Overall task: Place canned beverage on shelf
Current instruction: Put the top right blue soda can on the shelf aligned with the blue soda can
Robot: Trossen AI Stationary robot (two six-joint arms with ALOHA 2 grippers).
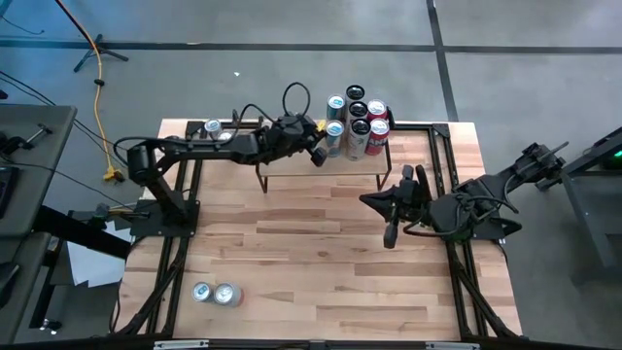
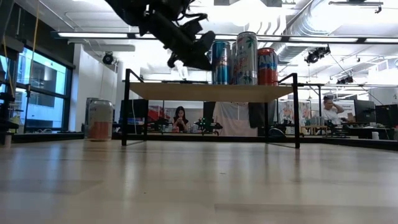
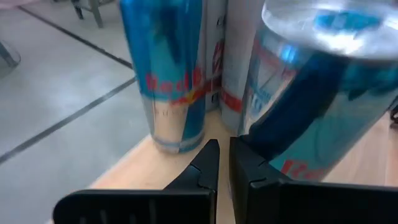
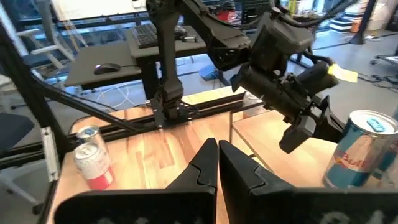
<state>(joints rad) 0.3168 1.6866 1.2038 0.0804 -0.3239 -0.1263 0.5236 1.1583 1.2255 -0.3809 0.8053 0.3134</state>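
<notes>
In the high view, the left gripper (image 1: pixel 318 156) is hovering at the upper middle of the frame, its fingers closed on nothing, right beside the cluster of cans (image 1: pixel 356 122) that is standing upright on the shelf (image 1: pixel 292 167) at the top centre of the table (image 1: pixel 321 253). The blue can (image 1: pixel 334 137) nearest the gripper is sitting at the cluster's lower left, and the left wrist view is showing the closed fingertips (image 3: pixel 210 163) just in front of two blue cans (image 3: pixel 168 74). The right gripper (image 1: pixel 390 236) is waiting at the centre right of the frame, also closed and empty. Two more cans (image 1: pixel 216 294) are standing at the lower left of the table, and two others are resting at the upper left.
</notes>
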